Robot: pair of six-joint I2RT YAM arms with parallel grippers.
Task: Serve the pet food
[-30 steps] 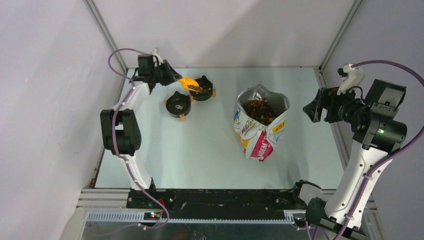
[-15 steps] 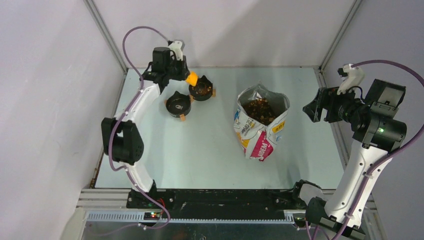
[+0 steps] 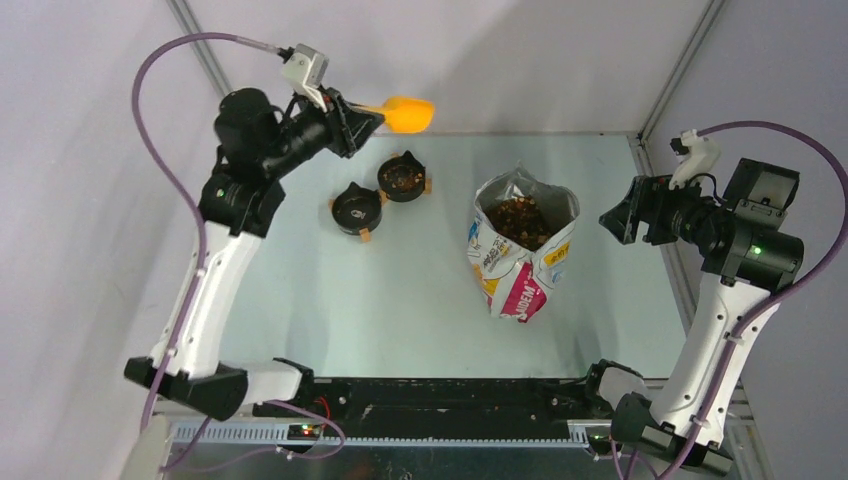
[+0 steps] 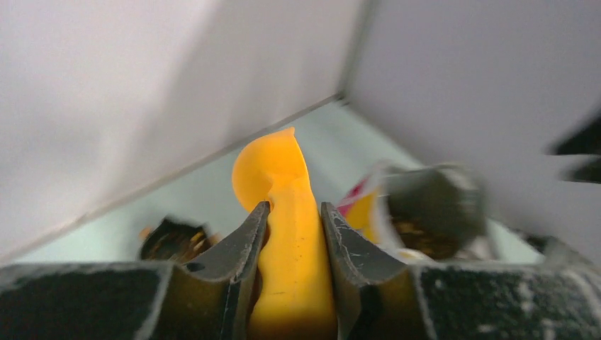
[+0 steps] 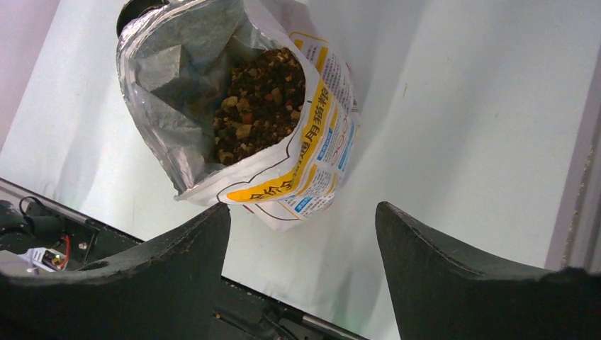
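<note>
The left gripper (image 4: pixel 294 209) was clenched on the handle of an orange scoop (image 3: pixel 408 113), held high over the far left of the table (image 3: pixel 400 300). The pet food (image 5: pixel 259 106) lay inside the open bag (image 3: pixel 520 275) standing mid-table. More sat in the far bowl (image 3: pixel 402 176), just beside a second bowl (image 3: pixel 356 207). The right gripper (image 5: pixel 303 209) hovered right of the bag, jaws spread, grasping nothing.

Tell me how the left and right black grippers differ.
The left gripper is shut on the orange plastic scoop; the right gripper is open and empty. The left gripper hangs by the back wall; the right gripper faces the open printed bag of brown kibble. Both hang clear of the table.
</note>
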